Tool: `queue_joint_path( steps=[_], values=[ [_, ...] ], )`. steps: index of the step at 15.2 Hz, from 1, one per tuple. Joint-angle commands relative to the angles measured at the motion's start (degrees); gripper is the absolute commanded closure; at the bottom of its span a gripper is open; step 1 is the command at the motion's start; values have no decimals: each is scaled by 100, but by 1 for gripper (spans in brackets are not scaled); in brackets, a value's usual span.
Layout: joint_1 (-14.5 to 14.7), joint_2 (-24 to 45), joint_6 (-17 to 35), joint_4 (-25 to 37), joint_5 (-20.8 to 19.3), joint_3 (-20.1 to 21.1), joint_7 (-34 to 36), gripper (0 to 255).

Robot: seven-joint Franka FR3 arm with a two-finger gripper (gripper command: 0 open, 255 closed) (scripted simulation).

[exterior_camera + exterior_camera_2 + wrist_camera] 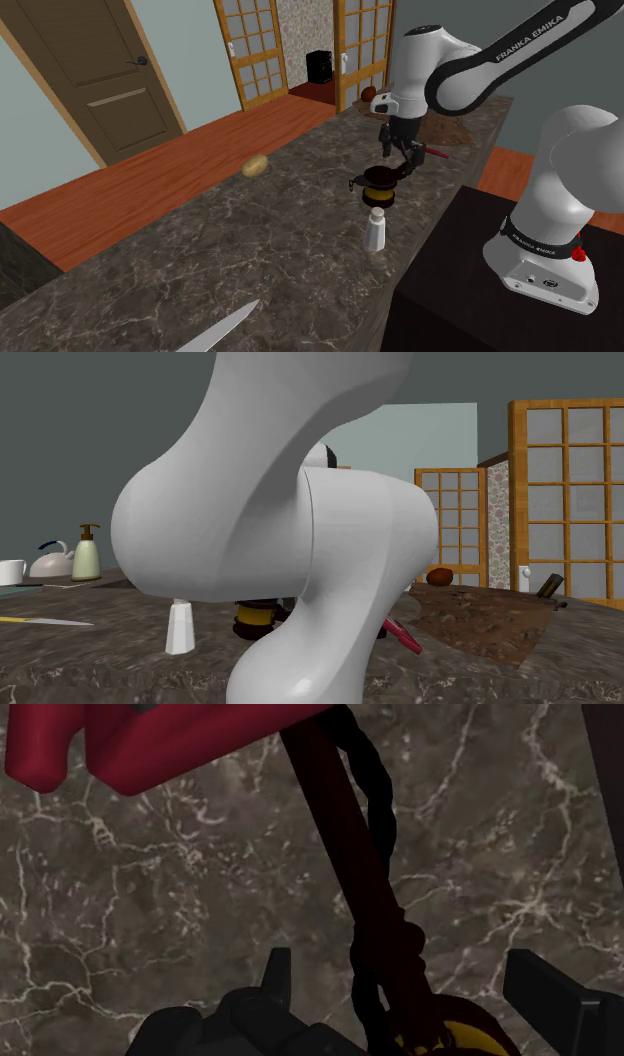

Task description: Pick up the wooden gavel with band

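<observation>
Arm: a white robot arm (pixel 470 70) rises from its stand at the shoulder view's lower right and reaches left over the counter.
Counter: a dark worktop (pixel 200 260) with pale marble veining runs from near to far.
Doors: a brown panelled door (pixel 95 70) stands at the shoulder view's far left, and lattice sliding doors (pixel 255 50) stand to its right.
Board: a brown slab (pixel 455 128) lies at the far end of the worktop, beyond the gripper.
Gripper: the black gripper (pixel 397 160) hangs low over the worktop, pointing down at the gavel. In the wrist view its fingers (pixel 545 989) stand apart and do not visibly touch what is between them.
Gavel: the gavel (pixel 379 186) has a dark head with a yellow band. It sits directly under the gripper, just beyond the shaker. In the wrist view its dark red handle (pixel 345 854), wound with a black cord, runs between the two fingers.
Knife: a pale blade (pixel 222 327) lies at the near edge of the worktop.
Red tool: a red-handled item (pixel 437 153) lies just right of the gripper in the shoulder view.
Shaker: a white shaker (pixel 377 231) stands upright on the near side of the gavel.
Lump: a tan rounded lump (pixel 255 165) lies well apart to the shoulder view's left.
</observation>
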Motion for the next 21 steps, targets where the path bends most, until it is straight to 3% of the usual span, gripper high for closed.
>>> queue_joint_path(
  steps=[1, 7, 8, 17, 21],
  values=[
    [3, 143, 253, -101, -48, -47, -65, 0],
    [9, 532, 784, -245, -87, -114, -56, 0],
    [13, 524, 763, -233, -82, -109, -54, 255],
    [9, 533, 785, -245, -87, -114, -57, 255],
    [4, 189, 318, -121, -54, -56, -63, 255]
  ],
)
